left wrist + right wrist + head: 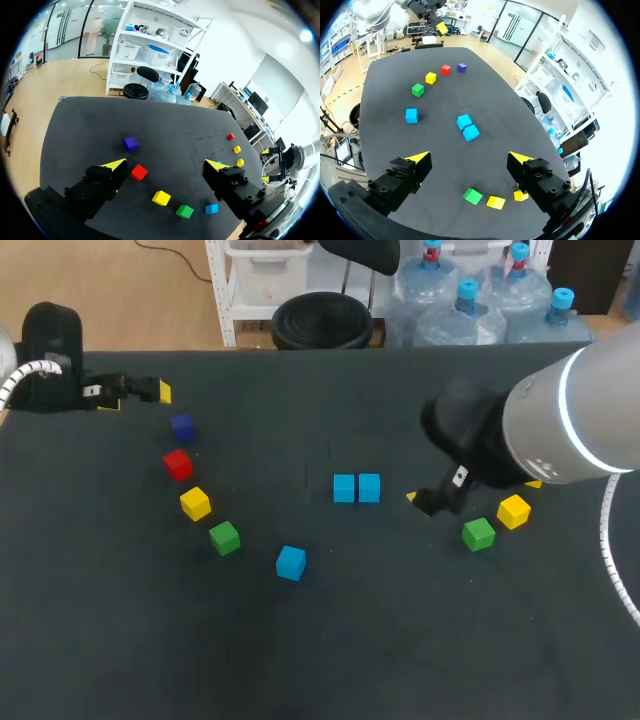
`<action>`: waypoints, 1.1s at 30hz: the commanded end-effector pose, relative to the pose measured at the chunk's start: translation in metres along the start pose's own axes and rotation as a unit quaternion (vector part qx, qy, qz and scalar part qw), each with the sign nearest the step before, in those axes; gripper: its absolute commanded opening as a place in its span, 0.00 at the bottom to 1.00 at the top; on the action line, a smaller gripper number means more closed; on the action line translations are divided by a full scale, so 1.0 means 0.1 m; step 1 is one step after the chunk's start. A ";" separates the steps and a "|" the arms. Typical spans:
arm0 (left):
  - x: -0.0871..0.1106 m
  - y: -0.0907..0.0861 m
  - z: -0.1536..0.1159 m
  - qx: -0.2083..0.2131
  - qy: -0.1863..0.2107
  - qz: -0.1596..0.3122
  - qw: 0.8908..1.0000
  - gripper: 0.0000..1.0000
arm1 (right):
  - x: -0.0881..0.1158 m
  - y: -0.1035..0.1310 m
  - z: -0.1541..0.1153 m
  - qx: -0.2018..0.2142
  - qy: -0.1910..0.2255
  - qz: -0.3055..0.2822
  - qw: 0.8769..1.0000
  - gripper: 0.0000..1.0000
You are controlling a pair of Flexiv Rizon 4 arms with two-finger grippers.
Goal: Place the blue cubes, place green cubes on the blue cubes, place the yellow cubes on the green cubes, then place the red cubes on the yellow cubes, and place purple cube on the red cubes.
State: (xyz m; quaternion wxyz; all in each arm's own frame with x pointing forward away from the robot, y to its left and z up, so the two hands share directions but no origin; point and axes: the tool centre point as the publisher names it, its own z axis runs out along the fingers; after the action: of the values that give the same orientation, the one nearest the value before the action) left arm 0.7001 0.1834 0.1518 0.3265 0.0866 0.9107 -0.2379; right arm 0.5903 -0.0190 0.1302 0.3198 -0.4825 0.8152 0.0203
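Right claw: fingers wide apart, gripping nothing, hanging over the right part of the table. Close by it, toward the right edge, sit a green cube, a yellow cube just beside that, and a second yellow cube near one finger. Ahead of the claw, about mid-table, is a pair of blue cubes almost touching side by side. A single blue cube lies apart from the pair, toward the near edge.

From there a loose curved row runs toward the far left corner: left green cube, left yellow cube, red cube, purple cube. They are spaced out, not touching. Every cube seen lies directly on the table.

Left claw: by the far left corner, fingers apart, empty. The purple cube and red cube are nearest ahead of it.

Possibly another small red cube sits far across by the right arm; it is too small to be sure.
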 end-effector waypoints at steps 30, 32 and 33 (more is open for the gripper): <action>0.01 0.02 0.00 0.004 -0.003 0.001 1.000 1.00 | 0.04 -0.02 -0.05 0.044 -0.037 0.019 0.998 1.00; 0.01 0.02 0.00 0.004 -0.003 0.001 1.000 1.00 | 0.05 -0.06 -0.08 0.060 -0.051 0.027 0.997 1.00; 0.01 0.02 0.00 0.004 -0.003 0.001 1.000 1.00 | 0.05 -0.08 -0.09 0.068 -0.056 0.030 0.996 1.00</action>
State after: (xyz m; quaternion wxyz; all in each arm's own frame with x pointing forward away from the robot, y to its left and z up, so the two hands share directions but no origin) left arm 0.7001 0.1834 0.1518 0.3264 0.0865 0.9107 -0.2379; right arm 0.5992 -0.0243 0.1433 0.3466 -0.4487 0.8237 0.0065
